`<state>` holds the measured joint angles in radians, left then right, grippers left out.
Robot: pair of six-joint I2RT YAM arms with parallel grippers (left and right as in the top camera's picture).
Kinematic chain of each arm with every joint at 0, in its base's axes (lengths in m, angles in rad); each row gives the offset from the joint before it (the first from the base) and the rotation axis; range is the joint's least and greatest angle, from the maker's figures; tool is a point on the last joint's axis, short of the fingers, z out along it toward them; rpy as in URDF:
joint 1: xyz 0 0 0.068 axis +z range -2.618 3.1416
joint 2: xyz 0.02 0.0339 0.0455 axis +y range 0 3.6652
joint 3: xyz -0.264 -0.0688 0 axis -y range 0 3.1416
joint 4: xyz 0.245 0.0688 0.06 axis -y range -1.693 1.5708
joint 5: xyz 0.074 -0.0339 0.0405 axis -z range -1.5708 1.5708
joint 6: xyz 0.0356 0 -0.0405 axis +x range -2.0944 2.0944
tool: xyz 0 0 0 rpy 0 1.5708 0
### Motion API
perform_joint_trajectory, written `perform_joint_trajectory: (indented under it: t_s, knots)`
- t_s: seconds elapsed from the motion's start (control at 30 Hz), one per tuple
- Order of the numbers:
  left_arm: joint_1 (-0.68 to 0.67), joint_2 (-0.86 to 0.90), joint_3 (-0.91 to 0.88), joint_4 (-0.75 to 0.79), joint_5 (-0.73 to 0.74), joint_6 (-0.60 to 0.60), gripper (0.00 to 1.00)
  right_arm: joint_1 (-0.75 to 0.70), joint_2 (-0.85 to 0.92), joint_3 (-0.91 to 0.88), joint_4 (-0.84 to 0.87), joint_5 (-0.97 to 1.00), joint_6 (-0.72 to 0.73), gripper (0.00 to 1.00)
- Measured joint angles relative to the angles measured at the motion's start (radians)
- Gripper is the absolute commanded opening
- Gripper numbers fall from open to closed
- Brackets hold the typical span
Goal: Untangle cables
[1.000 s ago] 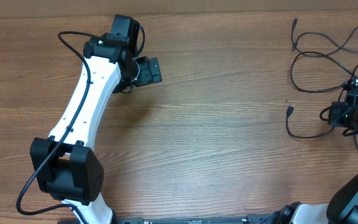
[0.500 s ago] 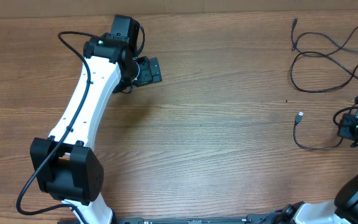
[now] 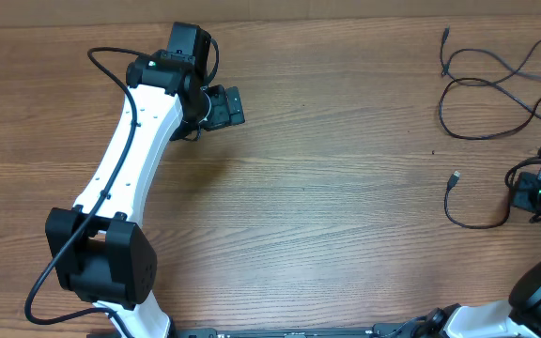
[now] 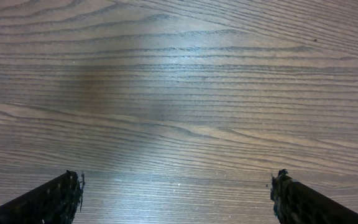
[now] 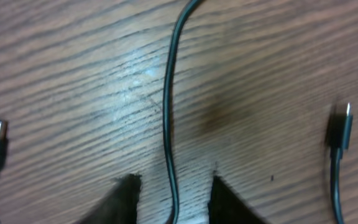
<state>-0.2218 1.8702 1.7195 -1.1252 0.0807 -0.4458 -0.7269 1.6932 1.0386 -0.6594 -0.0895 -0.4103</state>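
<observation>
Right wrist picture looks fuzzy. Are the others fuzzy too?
Right wrist view: soft and blurred, the thin black cable smeared, pale glare on the brown wooden table; left wrist view: sharp grain, a bright sheen band; overhead view: crisp, evenly lit.

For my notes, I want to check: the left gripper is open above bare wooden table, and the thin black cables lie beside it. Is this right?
Not quite. The left gripper is open above the bare wooden table, but the thin black cables lie beside the right gripper, as the overhead view shows.
</observation>
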Motion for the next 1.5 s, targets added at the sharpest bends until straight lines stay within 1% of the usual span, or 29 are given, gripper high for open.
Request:
perform_joint_trajectory:
  t_s: [0.03,0.07,0.1,0.13,0.17,0.3,0.4,0.53,0.6,0.63,0.67,0.7,0.9,0.97,1.0,1.1,1.17,1.27,1.4,1.5]
  knots:
    - [0.000,0.000,0.000,0.000,0.000,0.000,1.00,0.000,0.003,-0.002,0.014,0.000,0.010,0.49]
    - [0.000,0.000,0.000,0.000,0.000,0.000,1.00,0.000,0.005,-0.002,0.029,0.000,0.023,0.65]
    - [0.000,0.000,0.000,0.000,0.000,0.000,0.99,0.000,0.005,-0.002,0.043,0.000,0.044,0.74]
    - [0.000,0.000,0.000,0.000,0.000,0.000,1.00,0.000,0.005,-0.002,0.057,0.000,0.056,0.86]
    - [0.000,0.000,0.000,0.000,0.000,0.000,0.99,0.000,0.005,-0.002,0.067,0.000,0.083,1.00]
    - [0.000,0.000,0.000,-0.001,0.000,0.000,1.00,0.000,0.006,0.016,0.058,0.000,0.137,1.00]
    - [0.000,0.000,0.000,-0.001,0.000,0.000,0.99,0.000,0.008,0.061,0.035,0.000,0.153,1.00]
    - [0.000,0.000,0.000,-0.001,0.000,0.000,1.00,0.000,0.008,0.111,0.050,0.001,0.164,1.00]
    - [0.000,0.000,0.000,-0.002,0.000,0.000,0.99,0.000,0.008,0.113,0.057,0.010,0.168,0.98]
    - [0.000,0.000,0.000,-0.004,0.000,0.000,1.00,-0.002,0.008,0.113,0.058,0.019,0.172,0.95]
    - [0.000,0.000,0.000,-0.004,0.000,0.000,1.00,-0.007,0.009,0.113,0.064,0.031,0.180,0.89]
    - [0.000,0.000,0.000,-0.003,0.000,0.000,1.00,-0.013,0.009,0.113,0.067,0.043,0.192,0.86]
    - [0.000,0.000,0.000,0.002,0.000,0.000,0.99,-0.104,0.021,0.113,0.074,0.081,0.224,0.85]
    - [0.000,0.000,0.000,0.002,0.000,0.000,1.00,-0.136,0.033,0.113,0.074,0.087,0.225,0.66]
    - [0.000,0.000,0.000,0.002,0.000,0.000,1.00,-0.151,0.041,0.113,0.075,0.091,0.228,0.61]
    - [0.000,0.000,0.000,0.002,0.000,0.000,0.99,-0.194,0.074,0.113,0.075,0.094,0.207,0.60]
    - [0.000,0.000,0.000,0.002,0.000,0.000,0.99,-0.213,0.105,0.113,0.077,0.096,0.197,0.64]
    - [0.000,0.000,0.000,0.003,0.000,0.000,1.00,-0.224,0.151,0.113,0.088,0.097,0.188,0.64]
    - [0.000,0.000,0.000,0.003,0.000,0.000,1.00,-0.222,0.192,0.113,0.111,0.097,0.174,0.45]
    - [0.000,0.000,0.000,0.007,0.000,0.000,1.00,-0.222,0.197,0.113,0.123,0.097,0.175,0.40]
